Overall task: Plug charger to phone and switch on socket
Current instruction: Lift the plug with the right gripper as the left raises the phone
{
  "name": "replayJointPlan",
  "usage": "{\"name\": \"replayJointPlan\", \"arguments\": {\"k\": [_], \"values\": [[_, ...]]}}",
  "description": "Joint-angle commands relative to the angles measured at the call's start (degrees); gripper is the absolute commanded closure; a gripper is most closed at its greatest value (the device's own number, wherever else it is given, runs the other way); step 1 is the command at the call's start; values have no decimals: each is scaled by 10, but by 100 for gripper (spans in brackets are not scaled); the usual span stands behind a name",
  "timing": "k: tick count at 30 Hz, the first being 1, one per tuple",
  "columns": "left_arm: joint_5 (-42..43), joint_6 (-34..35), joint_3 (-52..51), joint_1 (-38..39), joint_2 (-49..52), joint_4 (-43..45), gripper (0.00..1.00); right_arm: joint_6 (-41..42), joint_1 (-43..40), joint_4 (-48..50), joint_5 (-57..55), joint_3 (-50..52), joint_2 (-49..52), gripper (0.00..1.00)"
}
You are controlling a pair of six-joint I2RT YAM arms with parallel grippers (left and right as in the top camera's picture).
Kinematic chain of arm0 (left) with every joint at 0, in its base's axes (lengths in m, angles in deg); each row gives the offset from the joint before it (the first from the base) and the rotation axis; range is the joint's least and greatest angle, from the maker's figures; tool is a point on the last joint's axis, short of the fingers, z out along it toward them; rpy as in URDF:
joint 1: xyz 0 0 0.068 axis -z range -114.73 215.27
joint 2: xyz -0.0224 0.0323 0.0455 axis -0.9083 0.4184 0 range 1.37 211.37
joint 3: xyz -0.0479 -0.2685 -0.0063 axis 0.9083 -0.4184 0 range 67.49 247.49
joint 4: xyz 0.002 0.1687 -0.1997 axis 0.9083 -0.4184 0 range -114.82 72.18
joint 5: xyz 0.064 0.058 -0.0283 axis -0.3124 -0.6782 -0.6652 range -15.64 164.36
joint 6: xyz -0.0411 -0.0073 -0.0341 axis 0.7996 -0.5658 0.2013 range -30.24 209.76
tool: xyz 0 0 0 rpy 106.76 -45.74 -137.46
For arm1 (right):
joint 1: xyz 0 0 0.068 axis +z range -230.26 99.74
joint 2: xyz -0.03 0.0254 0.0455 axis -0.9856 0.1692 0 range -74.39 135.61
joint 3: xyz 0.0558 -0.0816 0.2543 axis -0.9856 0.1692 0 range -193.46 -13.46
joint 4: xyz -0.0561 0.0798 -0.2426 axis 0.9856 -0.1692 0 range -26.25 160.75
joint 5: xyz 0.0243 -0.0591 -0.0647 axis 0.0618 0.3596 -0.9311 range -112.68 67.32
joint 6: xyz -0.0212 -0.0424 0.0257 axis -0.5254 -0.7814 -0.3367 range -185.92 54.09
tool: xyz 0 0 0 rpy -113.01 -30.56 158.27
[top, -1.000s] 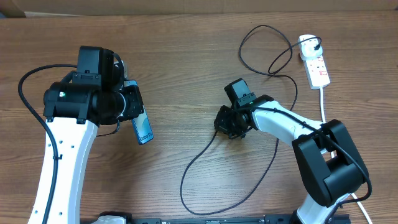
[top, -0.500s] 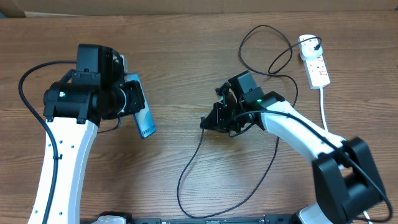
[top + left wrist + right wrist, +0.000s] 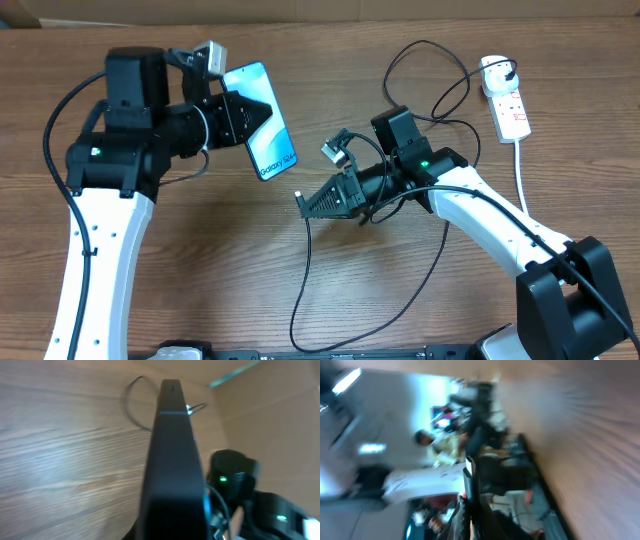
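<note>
All is blurred: beside the brown wood-grain table (image 3: 585, 430), the dark right gripper (image 3: 471, 487) pinches the charger's slim, pale-tipped black connector (image 3: 469, 466) upright.

A brown wood-grain table (image 3: 330, 90) is backed by cardboard (image 3: 150, 10), with blurred bright lights (image 3: 347, 380) beyond.

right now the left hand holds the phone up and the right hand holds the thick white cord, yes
No: the overhead view shows the right hand gripping the thin black charger, not the thick white cord. The left hand does hold the phone up.
</note>
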Motion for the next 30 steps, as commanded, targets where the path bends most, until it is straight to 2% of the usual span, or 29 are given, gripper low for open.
{"name": "replayJointPlan", "arguments": {"k": [1,6,14,19,30], "values": [[119,14,3,-31,-7,22,96,1,-4,29,118,-15,-19,96],[191,51,3,-69,-1,43,96,40,-4,62,118,-15,-19,96],[197,132,3,-72,47,24,96,164,-4,210,118,-15,-22,96],[242,132,3,-72,75,27,96,226,-4,280,95,-15,-27,96],[269,111,3,-72,78,41,96,240,-3,279,86,-15,-27,96]]}}
